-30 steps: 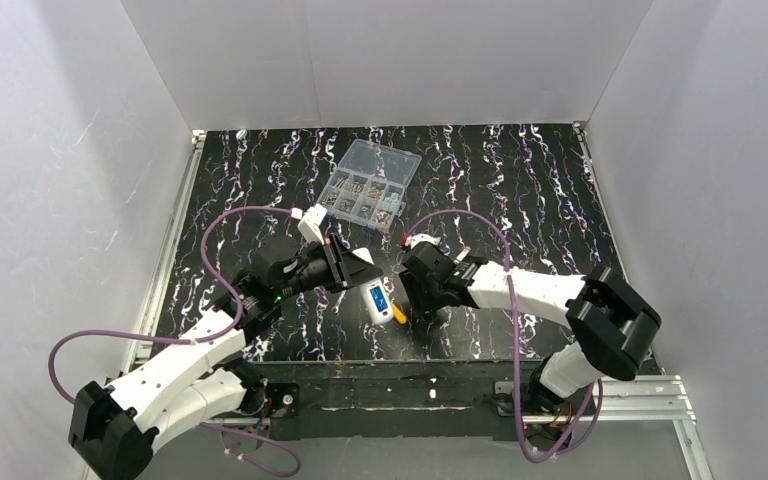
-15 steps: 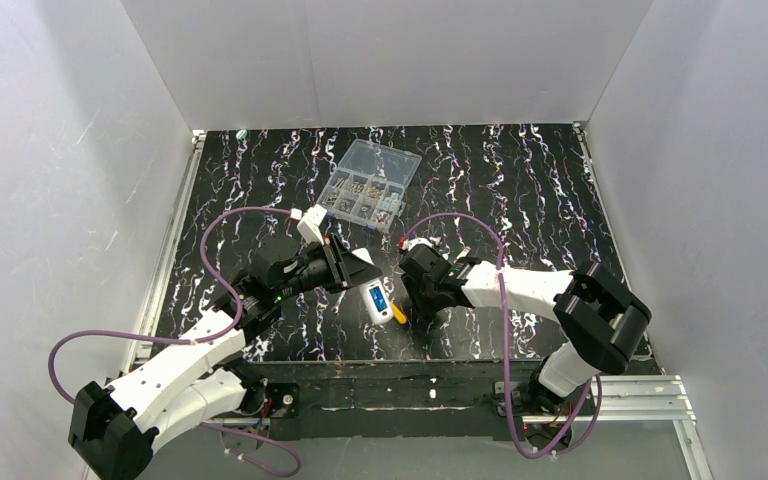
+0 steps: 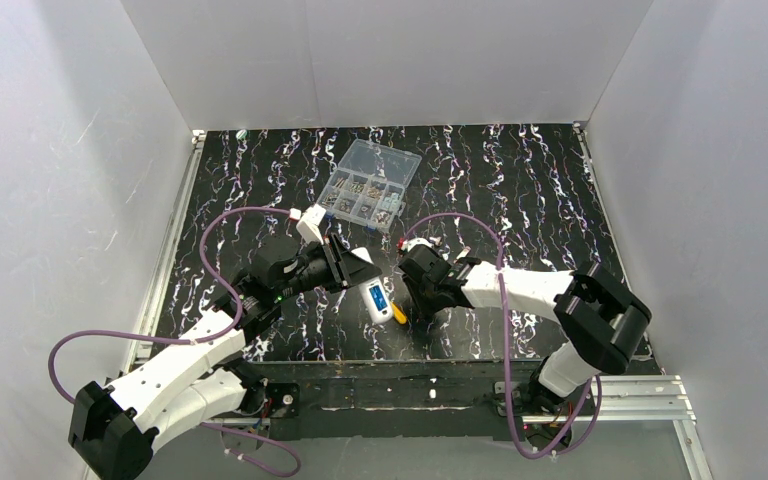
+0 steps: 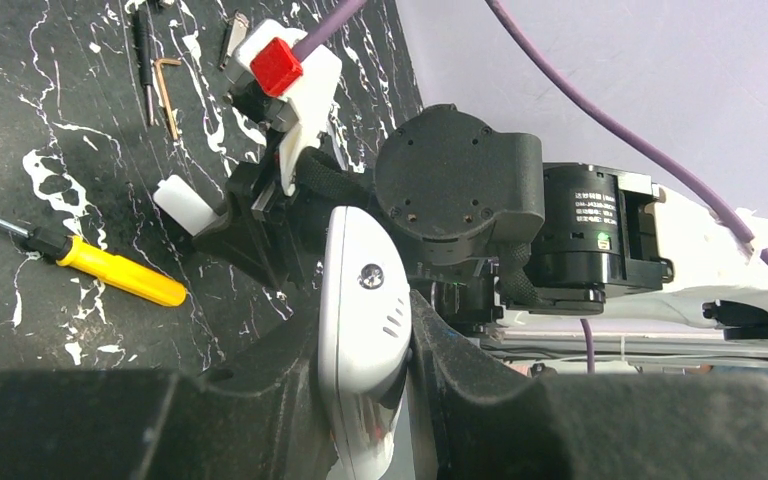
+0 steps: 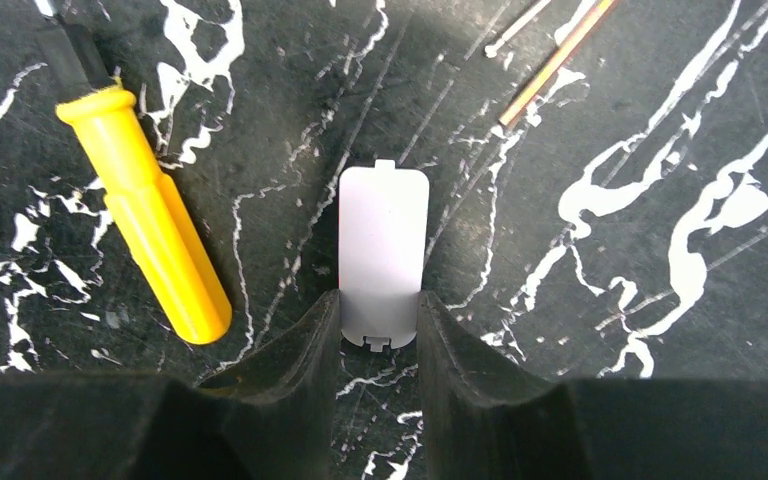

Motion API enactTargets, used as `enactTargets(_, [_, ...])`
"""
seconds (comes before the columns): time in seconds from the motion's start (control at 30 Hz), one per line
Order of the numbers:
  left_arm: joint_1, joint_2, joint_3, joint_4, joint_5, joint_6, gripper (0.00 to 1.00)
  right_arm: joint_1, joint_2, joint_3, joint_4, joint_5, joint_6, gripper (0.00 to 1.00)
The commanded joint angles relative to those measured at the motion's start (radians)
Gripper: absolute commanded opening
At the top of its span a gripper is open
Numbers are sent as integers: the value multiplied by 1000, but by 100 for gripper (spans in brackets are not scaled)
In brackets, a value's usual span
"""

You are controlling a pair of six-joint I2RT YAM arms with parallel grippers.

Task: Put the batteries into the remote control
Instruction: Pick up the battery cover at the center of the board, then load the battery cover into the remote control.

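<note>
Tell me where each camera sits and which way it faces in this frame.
Top external: above and behind the bases, looking down at the table; both arms show, meeting near the remote control.
Left wrist: faces along the left jaws, shut on the remote control; the right arm shows beyond.
Right wrist: looks down at the white cover between the right jaws.
Shared: the yellow screwdriver shows in all three.

Right arm draws in as its fingers close on the cover

Over the last second the right arm (image 3: 520, 287) has pulled its elbow a little leftward, toward the middle of the table (image 5: 610, 120). The right gripper (image 5: 380, 305) has narrowed from a wider spread, so that its fingers (image 5: 300, 350) now sit against both side edges of the small white cover piece (image 5: 383, 235) at its near end.
</note>
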Motion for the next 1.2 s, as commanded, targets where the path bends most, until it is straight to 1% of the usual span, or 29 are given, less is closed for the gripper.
enactTargets(0.0, [4,-5,12,71,-25,-7,0,6,-68,19,-73,81,5,28])
enactTargets(0.17, [4,45,33,105,-63,-33,0,5,-202,70,-158,85,-35,28])
enactTargets(0.23, [4,63,34,128,-79,-51,0,5,-256,105,-218,76,-54,28])
enactTargets(0.43, [5,90,42,202,-185,-73,0,5,-381,264,-352,49,-107,25])
enactTargets(0.5, [5,102,49,228,-211,-79,0,5,-404,324,-380,6,-138,25])
enactTargets(0.67, [5,132,76,291,-222,-92,0,5,-356,492,-496,-127,-163,26])
enactTargets(0.8, [5,149,86,339,-208,-100,0,5,-307,583,-540,-211,-159,26])
enactTargets(1.03, [4,171,117,374,-123,-96,0,6,-266,659,-554,-228,-158,26])
enactTargets(1.17, [4,171,112,380,-125,-92,0,5,-250,684,-559,-236,-151,25])
